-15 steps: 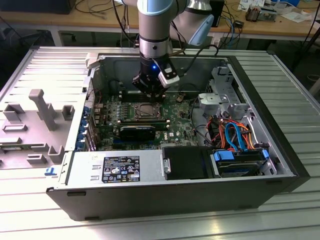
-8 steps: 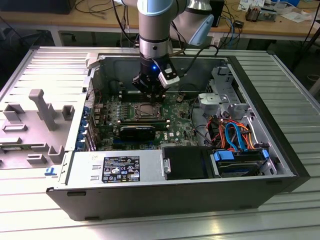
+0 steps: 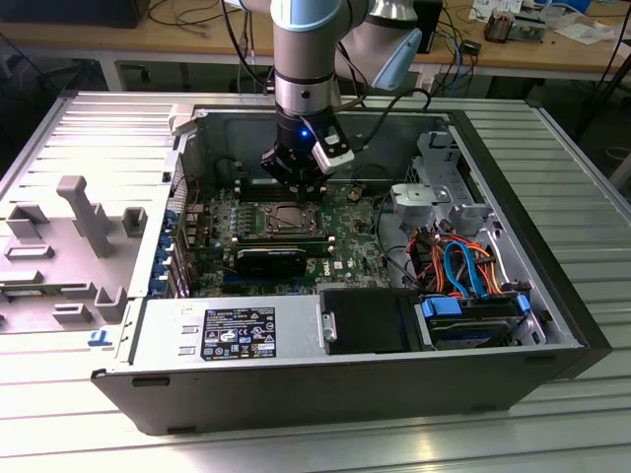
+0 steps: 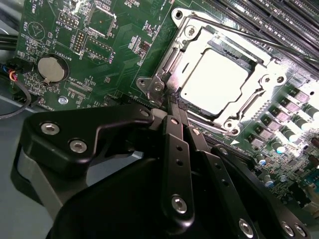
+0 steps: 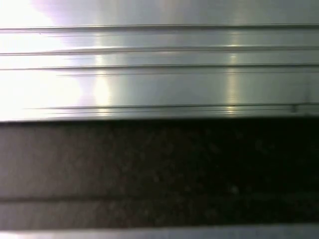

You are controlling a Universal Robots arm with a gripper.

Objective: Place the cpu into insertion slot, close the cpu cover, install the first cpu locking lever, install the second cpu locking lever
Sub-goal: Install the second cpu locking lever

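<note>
One pincer, fingers pressed together on nothing, tips at the insertion slot's corner by a locking lever. Cpu sits seated under the closed cpu cover. Press the lever steadily, without slipping.

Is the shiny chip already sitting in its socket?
Yes, in the second wrist view the cpu lies flat inside the slot, with the cover framing it.
</note>
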